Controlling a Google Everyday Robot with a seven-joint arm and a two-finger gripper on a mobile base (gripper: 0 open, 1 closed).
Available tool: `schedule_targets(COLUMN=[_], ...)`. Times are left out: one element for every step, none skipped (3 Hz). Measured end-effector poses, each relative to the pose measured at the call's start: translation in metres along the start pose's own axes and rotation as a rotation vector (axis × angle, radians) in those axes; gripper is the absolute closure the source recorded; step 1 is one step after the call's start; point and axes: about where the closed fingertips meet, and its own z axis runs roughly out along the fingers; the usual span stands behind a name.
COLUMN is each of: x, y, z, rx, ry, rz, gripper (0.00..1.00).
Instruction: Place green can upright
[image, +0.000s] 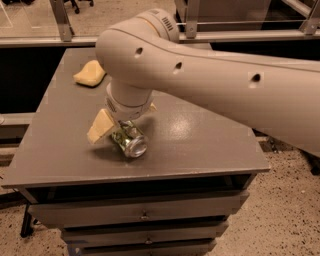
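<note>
The green can (128, 140) lies on its side on the grey table top (200, 145), near the front middle. Its silver end faces the front edge. My gripper (125, 119) hangs from the big white arm directly over the can. It is open. One cream finger (101, 126) sits just left of the can, and the tip of the other shows behind it to the right. The can lies between them on the table. The rear part of the can is hidden under the wrist.
A yellow sponge (90, 73) lies at the back left of the table. The white arm (225, 85) crosses above the right half of the table. Drawers sit below the front edge (145, 216). A rail runs behind the table.
</note>
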Motion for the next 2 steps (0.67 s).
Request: schedule_targets(x=[0.0016, 0.0038], y=[0.0061, 0.0085], z=[0.0127, 0.0191], rx=[0.039, 0.066], ry=[0.042, 0.067], rz=[-0.010, -0.017], gripper=[0.18, 0.41])
